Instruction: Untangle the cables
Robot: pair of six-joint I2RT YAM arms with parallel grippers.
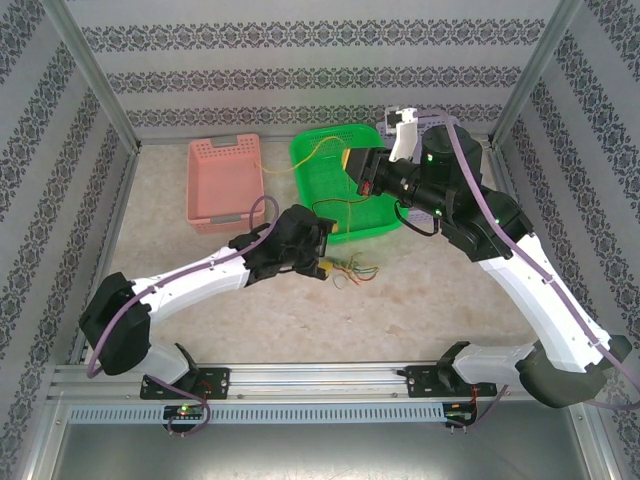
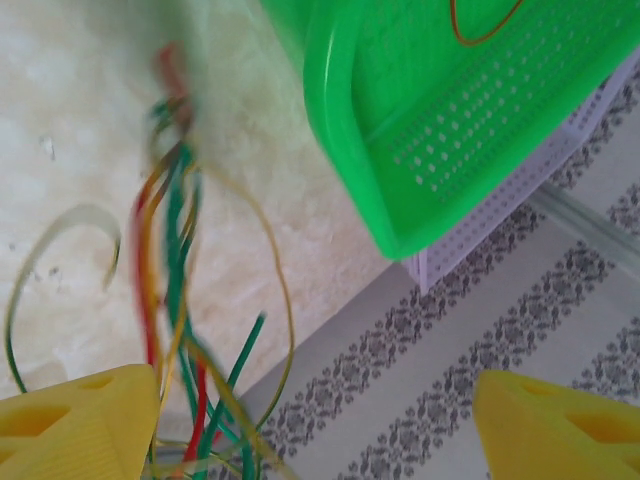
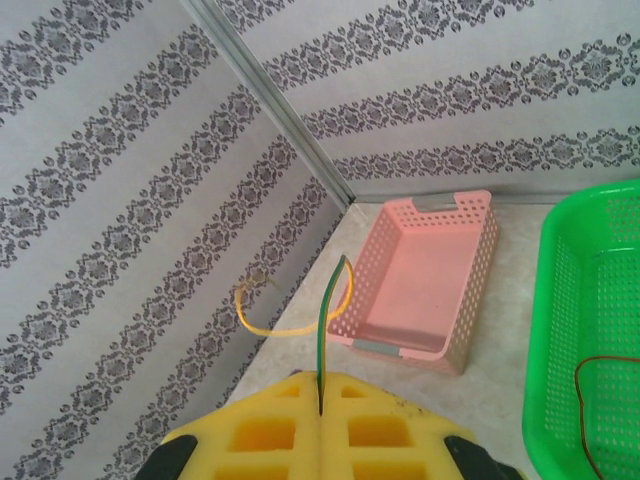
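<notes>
Marbled bench (image 1: 250, 310), patterned walls (image 1: 300, 60). Left hand (image 2: 320, 430) standing wide, tangled cables (image 2: 175, 300) lying just ahead of it. Right hand (image 3: 322, 388) pinching one green-yellow cable (image 3: 326, 310) clear, orange cable (image 3: 590, 400) lying in the green basket (image 3: 535, 330) below. Most untangling likely remaining.

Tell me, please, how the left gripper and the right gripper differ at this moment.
The left gripper stands open, the right gripper is shut. The right gripper pinches one green-yellow cable; the left gripper holds none, with the tangled cables loose by one finger. Both have yellow fingers.
</notes>
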